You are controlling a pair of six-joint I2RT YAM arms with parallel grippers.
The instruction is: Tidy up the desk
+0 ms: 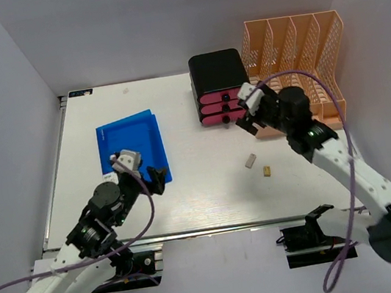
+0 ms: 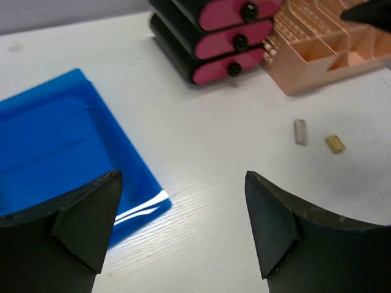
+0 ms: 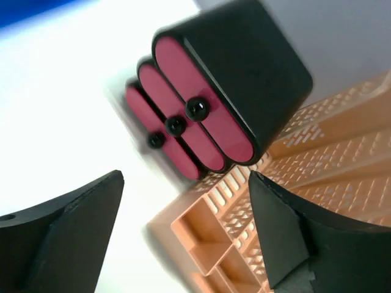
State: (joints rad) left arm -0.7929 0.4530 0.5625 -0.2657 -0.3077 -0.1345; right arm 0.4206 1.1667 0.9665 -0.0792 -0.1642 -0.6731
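The desk (image 1: 203, 197) is a wide white tabletop. Blue folders (image 1: 132, 145) lie flat on its left half. My left gripper (image 1: 148, 175) hovers over their near right corner, open and empty. In the left wrist view the left gripper (image 2: 183, 177) frames bare desk (image 2: 201, 122), with the folders (image 2: 55, 140) under the left finger. My right gripper (image 1: 248, 114) hangs open in front of the black drawer unit (image 1: 218, 76). The right wrist view has nothing between the right gripper's (image 3: 185, 177) fingers.
The drawer unit (image 3: 244, 79) has three pink drawers, all shut. A peach lattice file rack (image 1: 299, 48) stands beside it at the back right. A small grey piece (image 1: 250, 160) and a small yellow piece (image 1: 267, 171) lie mid-desk. A metal rail (image 1: 216, 229) runs along the near edge.
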